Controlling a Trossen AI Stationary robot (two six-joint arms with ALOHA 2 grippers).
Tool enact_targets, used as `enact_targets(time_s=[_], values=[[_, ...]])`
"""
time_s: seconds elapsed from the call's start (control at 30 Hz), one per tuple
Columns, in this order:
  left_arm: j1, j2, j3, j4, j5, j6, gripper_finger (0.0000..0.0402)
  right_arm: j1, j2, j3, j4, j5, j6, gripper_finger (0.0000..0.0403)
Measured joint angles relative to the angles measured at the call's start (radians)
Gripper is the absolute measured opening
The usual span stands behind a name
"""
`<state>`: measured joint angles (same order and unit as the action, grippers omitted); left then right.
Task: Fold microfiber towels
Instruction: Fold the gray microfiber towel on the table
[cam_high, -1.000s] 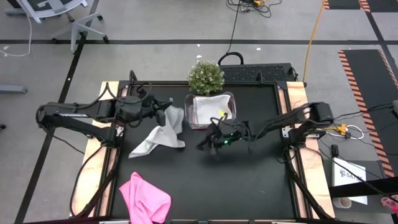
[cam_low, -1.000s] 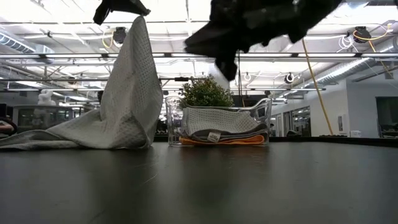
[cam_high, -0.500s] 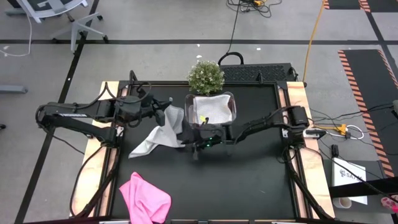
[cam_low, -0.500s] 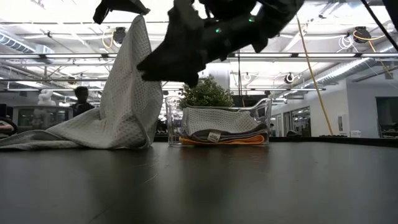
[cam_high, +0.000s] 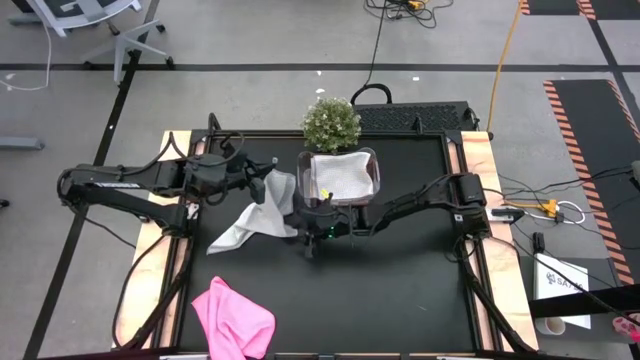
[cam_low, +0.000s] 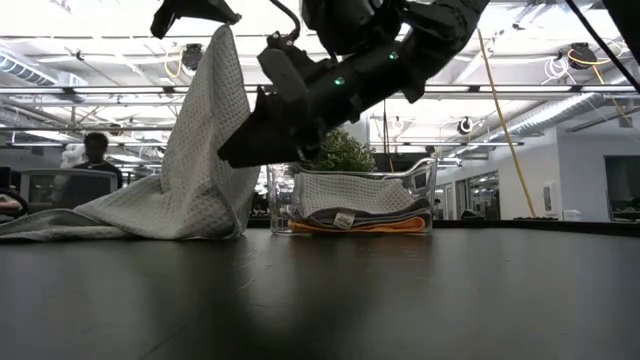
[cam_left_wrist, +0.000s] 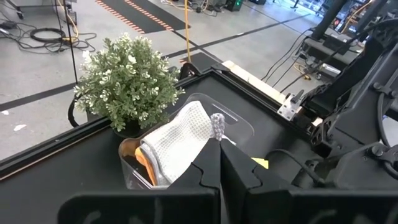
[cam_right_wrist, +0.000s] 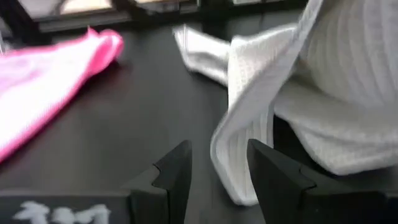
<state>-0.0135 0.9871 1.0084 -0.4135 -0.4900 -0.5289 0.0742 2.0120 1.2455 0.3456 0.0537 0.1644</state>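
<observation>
R wrist view: right gripper (cam_right_wrist: 217, 171) w/ fingers apart, a hanging edge of the light grey towel (cam_right_wrist: 298, 93) in the gap just ahead of the tips; can't tell if touching. Towel drapes in waffle-textured folds, one corner (cam_right_wrist: 196, 50) trailing flat on the black table (cam_right_wrist: 130, 118). Pink towel (cam_right_wrist: 50, 81) lies crumpled on the table, well apart from the grey one.
</observation>
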Motion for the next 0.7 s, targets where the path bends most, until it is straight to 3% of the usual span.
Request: enact_targets(time_s=[0.7], values=[[0.000, 0.000, 0.000, 0.007, 0.021, 0.004, 0.0000, 0.012, 0.168, 0.001, 0.189, 0.026, 0.115, 0.0147]])
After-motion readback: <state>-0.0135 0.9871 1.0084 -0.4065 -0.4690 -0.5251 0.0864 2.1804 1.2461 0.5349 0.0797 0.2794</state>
